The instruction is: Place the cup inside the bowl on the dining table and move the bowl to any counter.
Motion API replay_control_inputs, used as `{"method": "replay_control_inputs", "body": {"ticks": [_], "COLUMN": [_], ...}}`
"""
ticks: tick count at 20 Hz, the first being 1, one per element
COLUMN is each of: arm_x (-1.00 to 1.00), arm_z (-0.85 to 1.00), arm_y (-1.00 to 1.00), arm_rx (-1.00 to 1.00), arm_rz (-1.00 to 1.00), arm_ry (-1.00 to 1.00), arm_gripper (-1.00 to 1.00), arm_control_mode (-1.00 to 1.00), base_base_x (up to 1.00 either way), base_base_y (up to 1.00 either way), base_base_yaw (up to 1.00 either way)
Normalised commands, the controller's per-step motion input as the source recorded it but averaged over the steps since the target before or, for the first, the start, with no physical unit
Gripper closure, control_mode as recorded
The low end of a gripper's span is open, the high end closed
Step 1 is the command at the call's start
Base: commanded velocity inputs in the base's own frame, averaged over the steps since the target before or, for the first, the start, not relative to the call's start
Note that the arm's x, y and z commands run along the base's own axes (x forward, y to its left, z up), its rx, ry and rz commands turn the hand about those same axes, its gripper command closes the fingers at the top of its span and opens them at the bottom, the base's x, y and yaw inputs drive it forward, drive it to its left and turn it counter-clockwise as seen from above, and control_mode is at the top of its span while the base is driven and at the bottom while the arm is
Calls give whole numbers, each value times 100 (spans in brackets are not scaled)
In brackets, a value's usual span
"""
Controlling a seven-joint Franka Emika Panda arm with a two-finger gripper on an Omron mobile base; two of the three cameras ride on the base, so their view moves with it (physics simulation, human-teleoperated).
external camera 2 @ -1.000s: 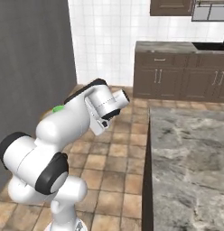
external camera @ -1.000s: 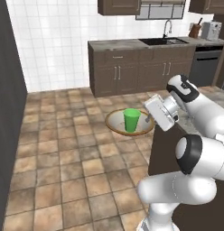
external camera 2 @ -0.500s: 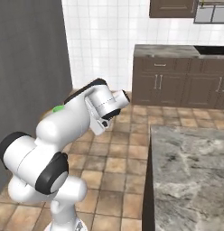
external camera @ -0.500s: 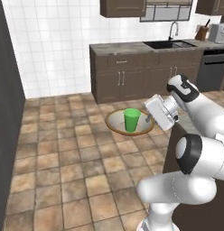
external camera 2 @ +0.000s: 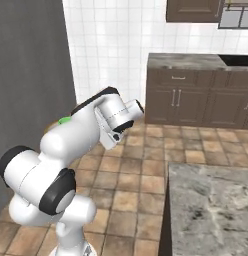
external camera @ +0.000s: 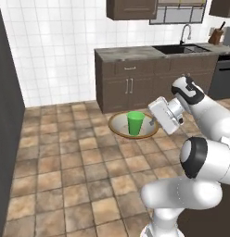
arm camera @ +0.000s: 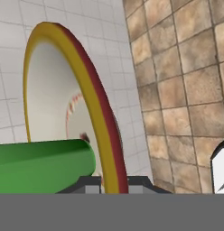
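Starting at the left of the left base view, you've got the dark wall panel [external camera: 5, 139] and then the brown tiled floor [external camera: 66, 157] with nothing under the load. The bowl [external camera: 120, 124] is up in the air over that floor, level, with the green cup [external camera: 135, 123] standing upright inside it. Right of that, your gripper [external camera: 155, 121] is pinched nearly closed on the bowl's right rim, and the hand view backs it up: the brown and yellow rim runs straight down between the fingertips [arm camera: 137, 182], cup lying across beside it. Behind sits the counter [external camera: 135, 53] against the white tiles. Over in the right base view, the dining table [external camera 2: 216, 200] corner is at lower right, well apart from the bowl.
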Motion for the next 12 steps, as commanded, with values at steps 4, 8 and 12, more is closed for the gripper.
{"method": "replay_control_inputs", "body": {"ticks": [4, 8, 12], "arm_x": [0, 0, 0], "arm_z": [0, 0, 0], "arm_y": [0, 0, 0], "arm_rx": [0, 0, 0], "arm_rz": [0, 0, 0], "arm_ry": [0, 0, 0], "arm_gripper": [100, 100, 100], "arm_control_mode": [100, 100, 100], "base_base_x": [71, 75, 83], "base_base_y": [17, 18, 23], "base_base_yaw": [0, 0, 0]}}
